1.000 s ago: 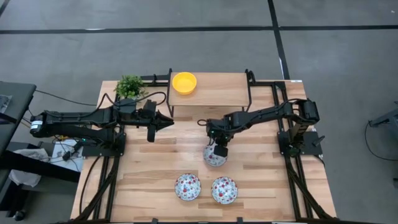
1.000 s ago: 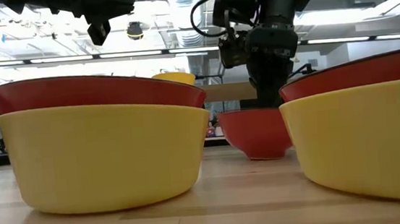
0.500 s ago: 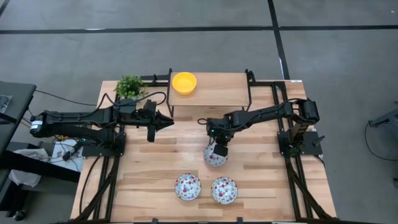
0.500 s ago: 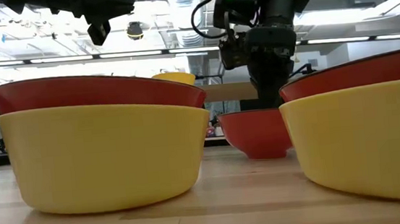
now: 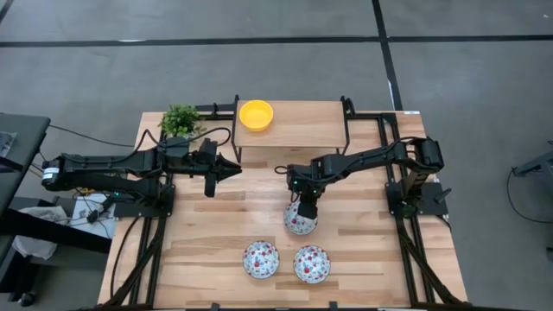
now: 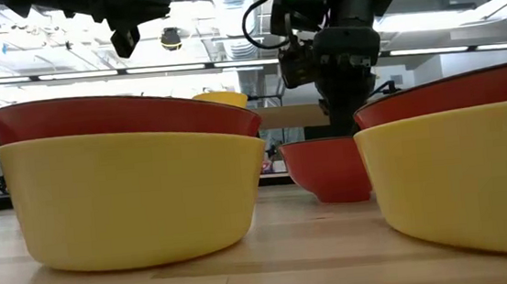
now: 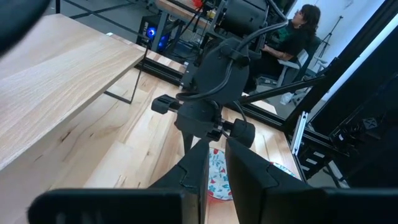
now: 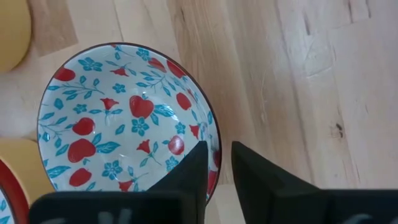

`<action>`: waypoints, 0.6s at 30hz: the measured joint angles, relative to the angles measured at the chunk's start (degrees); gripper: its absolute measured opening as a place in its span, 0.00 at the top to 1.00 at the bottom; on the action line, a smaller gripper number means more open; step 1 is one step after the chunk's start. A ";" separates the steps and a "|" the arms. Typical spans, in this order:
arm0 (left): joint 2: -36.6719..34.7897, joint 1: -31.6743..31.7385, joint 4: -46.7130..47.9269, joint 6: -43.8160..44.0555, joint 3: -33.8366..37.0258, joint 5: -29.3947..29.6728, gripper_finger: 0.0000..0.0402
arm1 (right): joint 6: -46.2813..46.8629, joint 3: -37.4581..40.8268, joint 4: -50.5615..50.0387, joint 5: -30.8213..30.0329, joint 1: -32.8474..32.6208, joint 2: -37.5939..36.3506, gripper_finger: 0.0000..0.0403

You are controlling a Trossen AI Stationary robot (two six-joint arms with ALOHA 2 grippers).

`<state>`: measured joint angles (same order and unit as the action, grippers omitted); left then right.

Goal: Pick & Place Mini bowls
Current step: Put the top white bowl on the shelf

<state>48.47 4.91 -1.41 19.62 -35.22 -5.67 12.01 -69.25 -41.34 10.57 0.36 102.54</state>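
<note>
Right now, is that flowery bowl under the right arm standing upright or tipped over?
Upright. The floral bowl sits base down on the table in the low view, its empty patterned inside facing up at the right gripper, whose fingers straddle its rim.

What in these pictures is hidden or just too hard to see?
- High view: the right gripper covers the rim of the floral bowl; any grip is not visible.
- Right wrist view: the fingers straddle that rim; contact is unclear.
- Low view: two near yellow bowls block the table behind; the right one is cut by the edge.
- High view: the yellow bowl on the shelf is too small for detail.
- The left gripper waits above the table.
</note>
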 joint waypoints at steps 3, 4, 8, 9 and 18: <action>0.00 0.00 0.01 0.00 0.00 0.00 0.87 | 0.01 0.00 0.32 0.56 -0.03 0.00 0.83; 0.01 -0.02 0.00 0.00 0.00 0.00 0.87 | -0.02 0.00 0.42 0.73 -0.11 0.00 0.83; 0.00 -0.02 0.00 -0.05 0.00 0.00 0.87 | 0.00 0.02 1.63 0.72 -0.71 0.00 0.84; 0.00 -0.02 0.02 -0.11 0.00 0.00 0.87 | -0.01 0.02 1.74 0.68 -0.84 0.00 0.84; 0.00 -0.02 -0.13 -0.11 0.00 0.00 0.87 | -0.04 -0.06 2.29 -0.06 -1.46 2.37 0.84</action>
<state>48.47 4.89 -1.54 19.51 -35.22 -5.67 11.97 -69.31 -39.05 10.51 -1.10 104.91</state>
